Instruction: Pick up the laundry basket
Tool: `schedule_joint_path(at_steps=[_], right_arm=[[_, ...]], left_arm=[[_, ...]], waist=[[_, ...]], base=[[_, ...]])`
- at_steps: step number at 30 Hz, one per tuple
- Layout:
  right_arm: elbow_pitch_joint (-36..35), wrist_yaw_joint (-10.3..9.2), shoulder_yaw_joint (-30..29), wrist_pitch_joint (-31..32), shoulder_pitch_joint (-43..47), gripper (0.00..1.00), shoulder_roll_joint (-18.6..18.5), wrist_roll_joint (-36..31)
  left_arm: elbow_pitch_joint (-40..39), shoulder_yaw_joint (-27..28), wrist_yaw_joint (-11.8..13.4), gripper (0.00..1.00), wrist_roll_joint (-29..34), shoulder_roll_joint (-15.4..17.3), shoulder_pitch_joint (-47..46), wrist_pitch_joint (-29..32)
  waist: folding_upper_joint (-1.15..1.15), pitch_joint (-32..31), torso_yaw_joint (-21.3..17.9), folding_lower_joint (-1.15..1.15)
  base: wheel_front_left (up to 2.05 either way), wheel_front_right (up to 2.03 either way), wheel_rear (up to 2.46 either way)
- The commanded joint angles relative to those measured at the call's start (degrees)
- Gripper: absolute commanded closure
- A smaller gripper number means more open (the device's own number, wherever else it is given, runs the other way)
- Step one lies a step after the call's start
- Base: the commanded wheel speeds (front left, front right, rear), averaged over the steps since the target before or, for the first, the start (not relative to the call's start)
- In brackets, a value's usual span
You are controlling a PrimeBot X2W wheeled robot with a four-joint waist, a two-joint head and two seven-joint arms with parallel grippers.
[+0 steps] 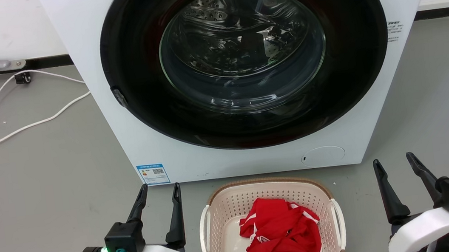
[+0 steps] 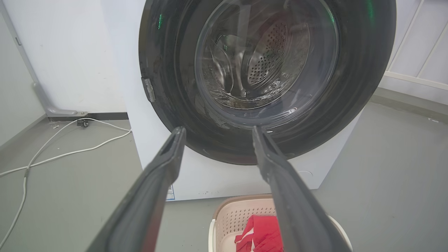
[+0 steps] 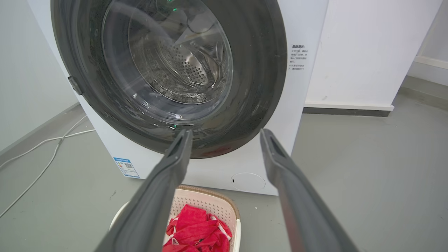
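Because the laundry basket (image 1: 234,205) sits on the floor (image 1: 43,186) just in front of the washer (image 1: 95,116), squarely between your two arms, you have a tool on each flank of it: the left tool (image 1: 160,186) just beside its left side, the right tool (image 1: 393,158) a little farther off past its right. Both tools stand open, dark fingers spread in a narrow V and pointing toward the washer, and neither has hold of anything. That placement reads to me as the setup for a two-sided lift, one tool per handle, a sensible way to raise a wide tub without tipping it.

The basket is a rounded rectangle of cream plastic, its walls pierced with rows of small holes and capped by a brown rim with a woven look. Smooth white handles (image 1: 204,231) bow out from either side, each leaving a slot a finger could slip into. A crumpled red garment (image 1: 280,234) with white stripes lies heaped inside, soft and slumped toward your right, so expect the load slightly off-centre. The washer's front is glossy white, its door a dark ring round domed glass.
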Motion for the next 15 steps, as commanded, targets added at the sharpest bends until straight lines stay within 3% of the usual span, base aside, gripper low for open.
schedule_joint_path(at_steps=[1, 15], right_arm=[[0.0, -0.02, 0.0, -0.4, 0.3, 0.00, 0.1, 0.2], [0.4, -0.02, -0.1, -0.4, -0.4, 0.00, 0.1, 0.6]], left_arm=[[0.1, 0.2, 0.1, 0.00, -0.3, 0.0, -0.6, -0.3], [0.2, 0.3, 0.4, 0.00, -0.6, 0.0, -0.7, -0.3]], waist=[[0.00, 0.1, 0.0, 0.00], [0.00, 0.6, -0.1, 0.00]], base=[[0.00, 0.00, 0.00], [0.00, 0.00, 0.00]])
